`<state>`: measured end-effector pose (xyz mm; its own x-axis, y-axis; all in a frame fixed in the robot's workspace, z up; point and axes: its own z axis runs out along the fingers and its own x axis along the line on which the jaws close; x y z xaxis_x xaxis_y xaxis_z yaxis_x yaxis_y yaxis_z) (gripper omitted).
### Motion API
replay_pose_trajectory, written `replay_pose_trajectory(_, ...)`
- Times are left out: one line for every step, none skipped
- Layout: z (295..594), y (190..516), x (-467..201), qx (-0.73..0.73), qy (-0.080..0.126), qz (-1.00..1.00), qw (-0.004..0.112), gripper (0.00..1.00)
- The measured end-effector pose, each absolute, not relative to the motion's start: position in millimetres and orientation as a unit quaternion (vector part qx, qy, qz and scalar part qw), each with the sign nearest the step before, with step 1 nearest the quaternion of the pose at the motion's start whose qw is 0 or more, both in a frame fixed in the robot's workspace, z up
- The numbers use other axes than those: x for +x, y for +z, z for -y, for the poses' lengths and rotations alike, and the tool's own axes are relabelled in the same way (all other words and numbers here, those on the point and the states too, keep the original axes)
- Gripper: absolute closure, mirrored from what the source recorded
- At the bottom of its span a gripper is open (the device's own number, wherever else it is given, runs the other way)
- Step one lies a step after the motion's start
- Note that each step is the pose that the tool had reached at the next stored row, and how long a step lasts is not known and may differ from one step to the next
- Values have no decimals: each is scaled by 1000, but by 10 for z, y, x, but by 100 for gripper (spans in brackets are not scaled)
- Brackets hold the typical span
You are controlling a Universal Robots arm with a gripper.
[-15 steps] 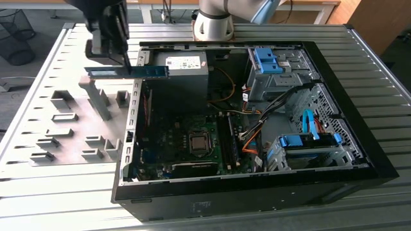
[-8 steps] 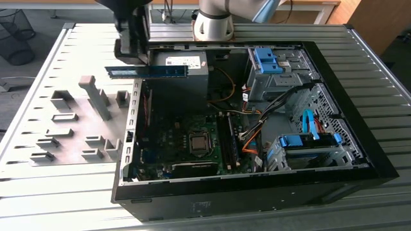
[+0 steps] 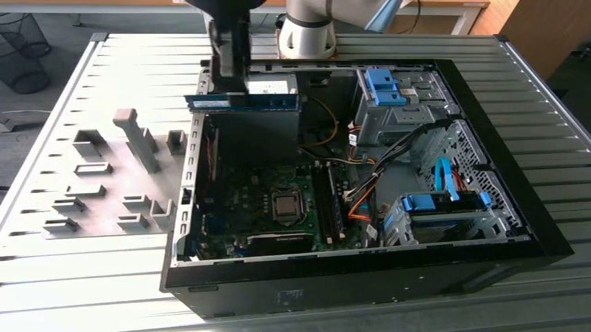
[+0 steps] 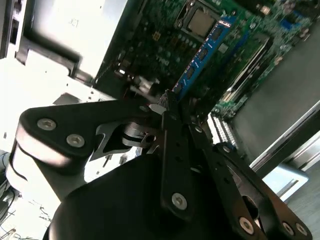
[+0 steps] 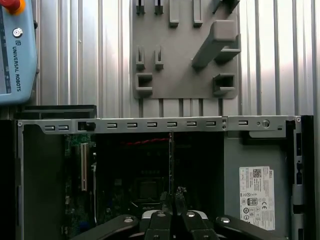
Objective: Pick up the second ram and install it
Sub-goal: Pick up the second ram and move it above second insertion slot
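My arm reaches straight down, and my gripper (image 3: 231, 88) hangs over the open case (image 3: 388, 273). Its fingers are pinched tight on the ram (image 3: 266, 102). The ram is in the air just under my fingers, high above the board (image 3: 259, 187). It stays level on its long edge, running across the exterior view. My fingers hide part of it, and my arm's top is cut off.
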<state>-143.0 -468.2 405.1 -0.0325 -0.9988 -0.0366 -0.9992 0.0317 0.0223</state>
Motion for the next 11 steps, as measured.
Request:
replay_pose_trajectory(4683,4051,-1384,-696,21,-718,5,86)
replay_pose_trajectory(4683,4050,-1339,-696,21,-718,5,86)
replay_pose_trajectory(4682,4049,-1295,-696,21,-718,5,86)
replay_pose_trajectory(4682,4048,-1250,-696,21,-718,5,86)
replay_pose_trajectory(4683,4047,-1204,-696,21,-718,5,86)
replay_pose_trajectory(4683,4046,-1155,-696,21,-718,5,86)
replay_pose_trajectory(4682,4045,-1111,-696,21,-718,5,86)
replay_pose_trajectory(4682,4045,-1066,-696,21,-718,5,86)
replay_pose_trajectory(4682,4044,-1020,-696,21,-718,5,86)
replay_pose_trajectory(4683,4044,-976,-696,21,-718,5,86)
replay_pose_trajectory(4683,4044,-931,-696,21,-718,5,86)
